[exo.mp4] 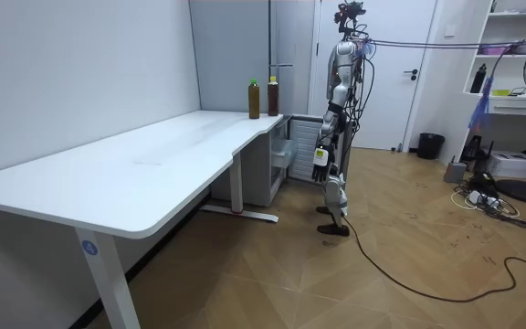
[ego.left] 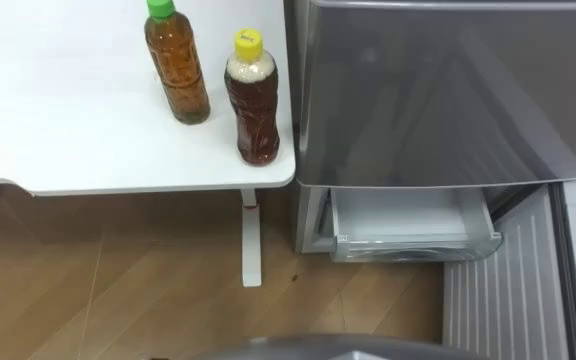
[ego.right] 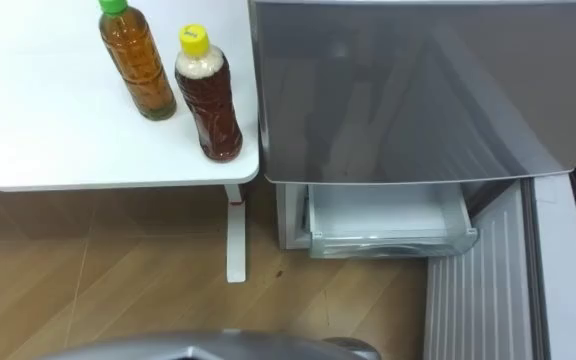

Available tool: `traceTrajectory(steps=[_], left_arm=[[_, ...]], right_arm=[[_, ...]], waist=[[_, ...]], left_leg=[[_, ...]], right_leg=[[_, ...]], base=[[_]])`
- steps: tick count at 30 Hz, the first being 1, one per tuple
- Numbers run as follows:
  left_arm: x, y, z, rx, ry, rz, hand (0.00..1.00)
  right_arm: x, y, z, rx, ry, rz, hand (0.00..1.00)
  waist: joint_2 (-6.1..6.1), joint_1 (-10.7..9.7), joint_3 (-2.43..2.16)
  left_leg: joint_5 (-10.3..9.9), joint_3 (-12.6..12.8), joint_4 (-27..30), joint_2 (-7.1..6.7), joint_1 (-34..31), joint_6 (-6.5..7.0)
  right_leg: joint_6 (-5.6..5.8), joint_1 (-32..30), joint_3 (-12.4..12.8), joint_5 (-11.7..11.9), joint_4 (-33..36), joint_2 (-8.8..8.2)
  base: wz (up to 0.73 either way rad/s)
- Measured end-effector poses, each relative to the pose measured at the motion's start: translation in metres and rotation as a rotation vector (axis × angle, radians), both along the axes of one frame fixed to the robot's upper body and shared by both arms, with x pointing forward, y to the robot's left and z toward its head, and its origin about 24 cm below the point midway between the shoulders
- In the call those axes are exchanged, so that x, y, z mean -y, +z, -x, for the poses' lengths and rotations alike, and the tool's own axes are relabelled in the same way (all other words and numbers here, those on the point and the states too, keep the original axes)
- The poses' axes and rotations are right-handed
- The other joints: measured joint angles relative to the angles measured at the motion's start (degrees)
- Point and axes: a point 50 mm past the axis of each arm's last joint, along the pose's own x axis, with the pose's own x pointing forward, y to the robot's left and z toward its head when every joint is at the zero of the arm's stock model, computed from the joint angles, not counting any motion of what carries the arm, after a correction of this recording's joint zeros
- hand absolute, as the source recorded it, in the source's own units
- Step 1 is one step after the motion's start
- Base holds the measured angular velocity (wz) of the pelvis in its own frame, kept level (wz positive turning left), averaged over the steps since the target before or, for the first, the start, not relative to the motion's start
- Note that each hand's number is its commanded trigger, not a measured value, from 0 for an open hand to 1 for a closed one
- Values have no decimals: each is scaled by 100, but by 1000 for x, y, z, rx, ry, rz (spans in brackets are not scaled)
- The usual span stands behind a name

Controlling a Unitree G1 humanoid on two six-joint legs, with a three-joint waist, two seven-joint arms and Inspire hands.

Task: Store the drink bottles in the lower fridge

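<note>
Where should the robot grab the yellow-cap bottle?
Probably round the middle of the yellow-cap bottle, coming from the front edge of the table. It stands upright by the corner, tall and round, so its side suits a wrap-round grip. The green-cap bottle is close on its left and the fridge on its right, so the front looks freest.

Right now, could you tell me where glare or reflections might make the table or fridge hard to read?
Left eye view: the white table is brightly lit, yet the green-capped bottle and the yellow-capped bottle stand out clearly; the grey fridge door carries soft streaky reflections. Room view: the table shows a mild sheen.
</note>
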Motion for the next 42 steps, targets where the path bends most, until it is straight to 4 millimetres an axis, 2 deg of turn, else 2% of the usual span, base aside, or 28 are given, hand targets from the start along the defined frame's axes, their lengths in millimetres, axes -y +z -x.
traceTrajectory(steps=[1,18,29,32,35,38,42], left_arm=[[0,0,0,-1,0,2,0],[-6,1,-2,17,20,-38,0],[-5,1,-2,27,39,-58,0],[-5,1,0,48,122,-70,0],[-9,2,6,74,288,-97,0],[-15,3,10,124,561,-126,0],[-23,5,5,240,972,-155,0]], right_arm=[[0,0,0,0,-1,0,0],[2,0,6,-15,-35,5,0],[2,0,12,-37,-43,10,0],[2,0,11,-37,-42,11,0],[3,0,13,-40,-59,17,0],[3,0,15,-44,-84,26,0],[6,1,14,-31,-129,36,0]], waist=[[-1,5,-1],[-11,14,-2],[-33,6,-26],[-34,19,-27],[-24,32,-35],[-21,40,-29],[-15,78,-28]], left_leg=[[0,0,1,0,-2,0],[0,11,-15,-6,18,0],[0,3,-11,-6,21,0],[0,2,-10,-5,25,0],[0,2,-5,-6,31,0],[0,-8,-6,-8,47,0],[0,-22,-2,-4,37,0]], right_leg=[[-1,0,2,1,-1,-1],[0,-8,9,-8,-14,-2],[0,-7,-1,-8,-12,1],[0,-4,-13,-8,-18,0],[-2,-4,-5,-6,-10,1],[-2,44,-41,-5,-9,-6],[-5,27,-64,-8,-1,-6]], base=[[0],[0],[0],[0],[0],[4],[3]])
